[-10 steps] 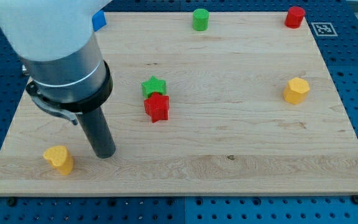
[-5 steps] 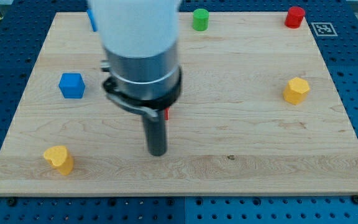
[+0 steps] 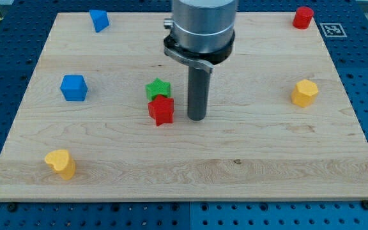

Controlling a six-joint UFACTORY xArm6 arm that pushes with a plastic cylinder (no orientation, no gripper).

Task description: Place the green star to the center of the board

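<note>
My tip [image 3: 197, 118] rests on the table [image 3: 267, 160]; this end effector is a bare rod, clasping nothing. The green star [image 3: 158, 89] sits just left of it, touching the red star [image 3: 161, 110]. Approach step: I judge a rightward push from the star's far side comes next.

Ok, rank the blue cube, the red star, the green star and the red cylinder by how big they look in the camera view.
1. blue cube and red star, too alike to split
2. green star, partly hidden behind the red star
3. red cylinder, smallest, though it sits farthest up the view, so distance may shrink it
</note>
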